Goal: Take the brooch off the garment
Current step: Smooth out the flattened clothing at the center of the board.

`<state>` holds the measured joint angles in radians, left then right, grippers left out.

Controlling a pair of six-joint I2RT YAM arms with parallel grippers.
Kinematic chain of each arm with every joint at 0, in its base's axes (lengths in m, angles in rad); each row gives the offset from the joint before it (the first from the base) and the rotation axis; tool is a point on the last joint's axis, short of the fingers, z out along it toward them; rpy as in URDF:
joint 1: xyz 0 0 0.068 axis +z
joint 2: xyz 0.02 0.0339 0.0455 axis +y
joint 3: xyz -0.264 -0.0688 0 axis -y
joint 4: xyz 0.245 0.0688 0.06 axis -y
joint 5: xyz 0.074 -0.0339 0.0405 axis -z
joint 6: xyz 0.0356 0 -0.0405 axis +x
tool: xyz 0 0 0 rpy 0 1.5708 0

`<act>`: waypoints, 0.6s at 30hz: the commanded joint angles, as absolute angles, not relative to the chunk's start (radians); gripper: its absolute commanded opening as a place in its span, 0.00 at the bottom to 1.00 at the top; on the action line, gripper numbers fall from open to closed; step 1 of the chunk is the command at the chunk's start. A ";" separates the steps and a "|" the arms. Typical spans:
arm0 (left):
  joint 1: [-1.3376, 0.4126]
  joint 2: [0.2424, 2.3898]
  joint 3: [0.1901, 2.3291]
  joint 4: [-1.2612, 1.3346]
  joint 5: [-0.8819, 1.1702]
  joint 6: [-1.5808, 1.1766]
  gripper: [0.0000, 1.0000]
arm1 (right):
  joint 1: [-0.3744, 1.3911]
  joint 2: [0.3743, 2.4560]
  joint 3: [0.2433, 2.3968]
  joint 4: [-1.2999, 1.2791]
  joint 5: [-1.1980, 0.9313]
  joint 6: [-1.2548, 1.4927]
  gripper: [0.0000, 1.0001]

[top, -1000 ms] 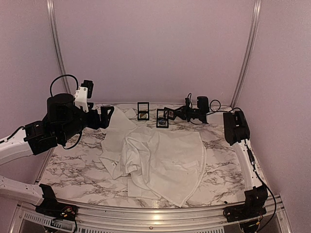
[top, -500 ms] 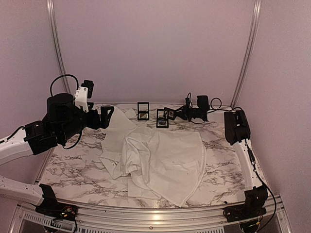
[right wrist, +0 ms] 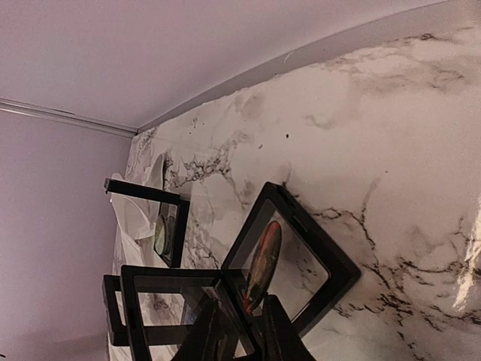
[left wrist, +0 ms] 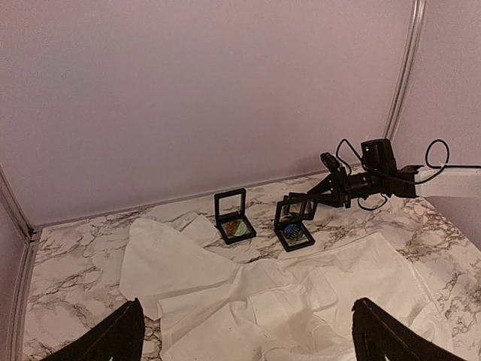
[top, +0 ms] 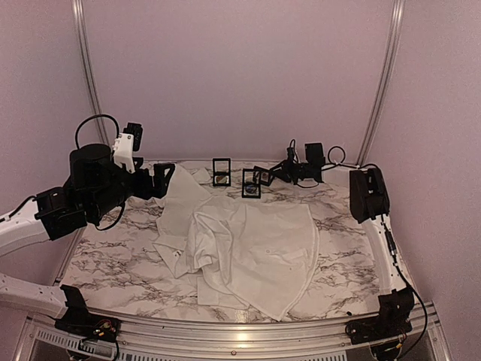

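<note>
Garment [top: 248, 248]: 1 white collared shirt, crumpled and spread over the middle of the marble table [top: 113, 263]. Whether a brooch sits on its cloth cannot be told at this size. Left gripper [top: 164, 179]: hangs in the air just off the garment's far-left corner, fingers [left wrist: 113, 338] spread wide, grasping nothing. Right gripper [top: 270, 174]: beyond the garment's far edge, toward its right side, fingers parted at the near edge of the right frame [right wrist: 289, 259], 1 black square display frame standing tilted with an orange-red oval piece [right wrist: 263, 263] inside. Middle frame [top: 251, 183]: 1 black frame, upright at the garment's far edge, with a blue piece in its base. Left frame [top: 221, 171]: 1 black frame, upright just beyond the garment's far edge, toward its left side, with a greenish piece in its base.
</note>
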<state>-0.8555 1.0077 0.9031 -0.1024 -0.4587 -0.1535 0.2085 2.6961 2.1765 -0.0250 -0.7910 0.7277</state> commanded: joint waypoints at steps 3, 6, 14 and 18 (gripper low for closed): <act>-0.851 0.986 0.891 -0.094 -0.447 -0.151 0.99 | 0.217 2.630 2.212 -0.071 -0.771 0.691 0.20; -0.848 0.982 0.890 -0.092 -0.445 -0.153 0.99 | 0.218 2.625 2.211 -0.082 -0.771 0.684 0.20; -0.849 0.974 0.889 -0.090 -0.437 -0.156 0.99 | 0.218 2.585 2.180 -0.106 -0.758 0.654 0.19; -0.848 0.975 0.888 -0.083 -0.431 -0.164 0.99 | 0.216 2.530 2.138 -0.126 -0.723 0.616 0.19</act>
<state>-0.8551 0.9916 0.8993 -0.1020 -0.4480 -0.1543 0.2096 2.6419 2.1593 -0.0948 -0.7643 0.6697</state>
